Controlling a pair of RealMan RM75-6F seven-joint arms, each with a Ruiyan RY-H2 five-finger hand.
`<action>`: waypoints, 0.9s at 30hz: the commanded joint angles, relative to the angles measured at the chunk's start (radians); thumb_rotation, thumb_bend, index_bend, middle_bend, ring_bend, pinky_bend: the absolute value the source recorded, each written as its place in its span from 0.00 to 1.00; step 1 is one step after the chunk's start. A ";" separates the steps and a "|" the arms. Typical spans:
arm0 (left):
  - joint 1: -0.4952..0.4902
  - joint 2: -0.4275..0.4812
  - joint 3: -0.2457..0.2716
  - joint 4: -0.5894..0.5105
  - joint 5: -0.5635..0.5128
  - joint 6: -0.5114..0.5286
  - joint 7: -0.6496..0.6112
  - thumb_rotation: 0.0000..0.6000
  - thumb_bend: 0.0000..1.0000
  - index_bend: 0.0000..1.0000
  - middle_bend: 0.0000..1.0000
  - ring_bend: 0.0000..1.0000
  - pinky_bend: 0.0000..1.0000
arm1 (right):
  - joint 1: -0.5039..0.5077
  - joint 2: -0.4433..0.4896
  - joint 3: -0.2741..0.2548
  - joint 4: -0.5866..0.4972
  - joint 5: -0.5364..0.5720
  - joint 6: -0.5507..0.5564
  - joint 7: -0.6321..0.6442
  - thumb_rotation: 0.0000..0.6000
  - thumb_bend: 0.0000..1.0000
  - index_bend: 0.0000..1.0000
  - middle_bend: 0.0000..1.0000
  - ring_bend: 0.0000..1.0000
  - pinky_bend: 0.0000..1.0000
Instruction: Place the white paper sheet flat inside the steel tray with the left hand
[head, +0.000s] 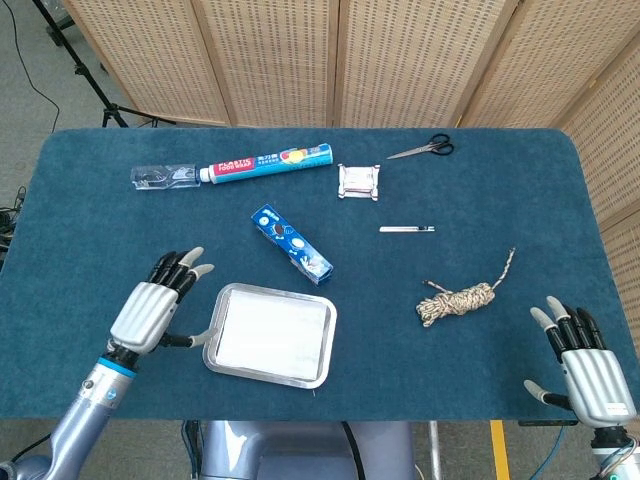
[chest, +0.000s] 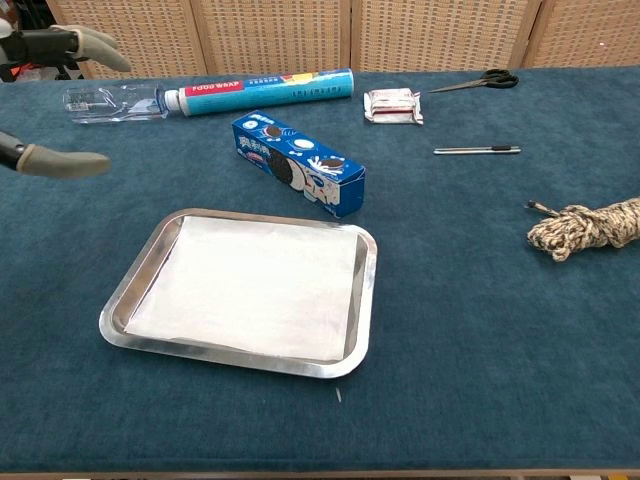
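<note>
One sheet down: white paper sheet (chest: 250, 285) lies flat inside steel tray (chest: 366, 300), so we judge placement done; left hand (head: 150, 305) beside tray, fingers spread, holding nothing, clear of paper; right hand (head: 585, 375) idle, fingers apart, near table edge

Chest view barely catches the left hand (chest: 45, 100): just a couple of fingertips poking in at the 10 o'clock corner, everything else chopped off by the left edge. Head view cuts the right hand (head: 585, 368) at the wrist down at 5 o'clock, and the chest view cuts the rope bundle (chest: 585, 226) at its 3 o'clock edge. The print on the food wrap roll (head: 268, 162) and the cookie box (head: 291, 242) is too small to read from the head view, and I can't tell what the little white packet (head: 359, 182) up at 12 o'clock actually is.
</note>
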 joint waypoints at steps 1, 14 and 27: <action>0.051 0.006 0.038 0.025 0.037 0.055 0.074 0.59 0.16 0.16 0.00 0.00 0.00 | 0.000 -0.001 0.000 0.000 0.001 0.000 -0.003 1.00 0.00 0.10 0.00 0.00 0.00; 0.225 0.059 0.131 0.078 0.034 0.146 0.243 0.60 0.16 0.15 0.00 0.00 0.00 | 0.005 -0.005 -0.002 -0.002 0.010 -0.017 -0.028 1.00 0.00 0.10 0.00 0.00 0.00; 0.308 0.038 0.104 0.193 0.070 0.172 0.135 0.60 0.16 0.15 0.00 0.00 0.00 | 0.011 -0.018 -0.012 -0.003 0.008 -0.039 -0.065 1.00 0.00 0.10 0.00 0.00 0.00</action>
